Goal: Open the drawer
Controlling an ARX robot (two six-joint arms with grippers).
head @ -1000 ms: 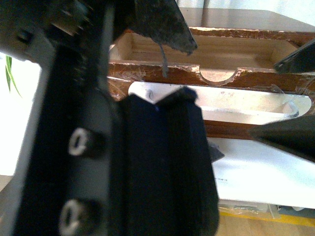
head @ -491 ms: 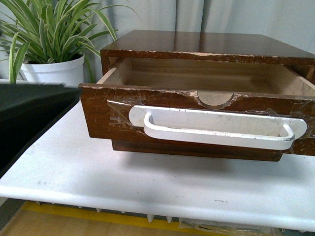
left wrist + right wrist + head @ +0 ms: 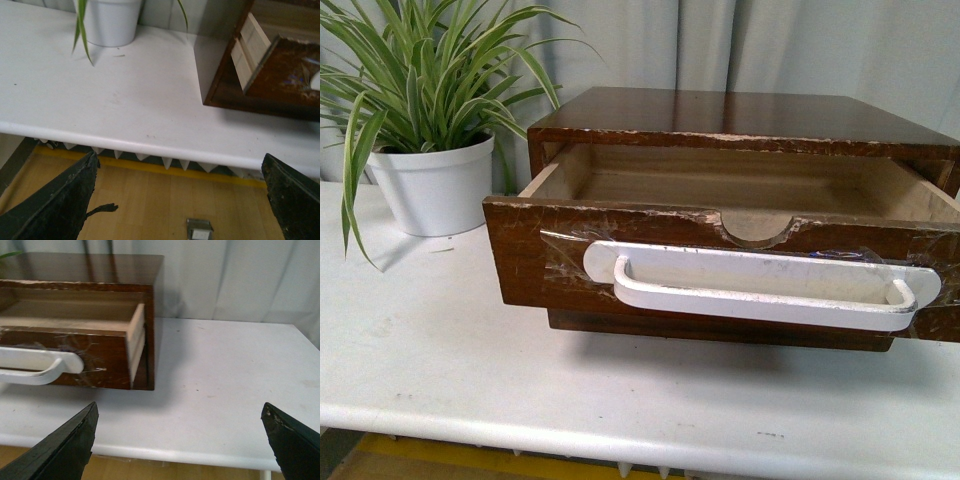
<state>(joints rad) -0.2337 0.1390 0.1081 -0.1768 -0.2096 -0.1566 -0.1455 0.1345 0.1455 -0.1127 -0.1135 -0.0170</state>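
Note:
The dark-brown drawer (image 3: 525, 250) stands pulled out of its cabinet (image 3: 740, 108), showing its pale interior (image 3: 720, 180). A long white handle (image 3: 760, 283) is taped across its front, below a half-round notch (image 3: 755, 228). No gripper shows in the front view. My left gripper (image 3: 182, 192) is open and empty, off the table's front edge, left of the drawer's corner (image 3: 280, 75). My right gripper (image 3: 180, 435) is open and empty, at the front edge to the right of the drawer (image 3: 105, 352) and its handle end (image 3: 45, 367).
A spider plant in a white pot (image 3: 432, 185) stands at the back left of the white table (image 3: 430, 360); the pot also shows in the left wrist view (image 3: 107, 22). Grey curtains hang behind. Wooden floor lies below the table edge (image 3: 150, 205).
Both arms have drawn back out of the front view; a second ago they filled it at the handle. The drawer stays pulled out.

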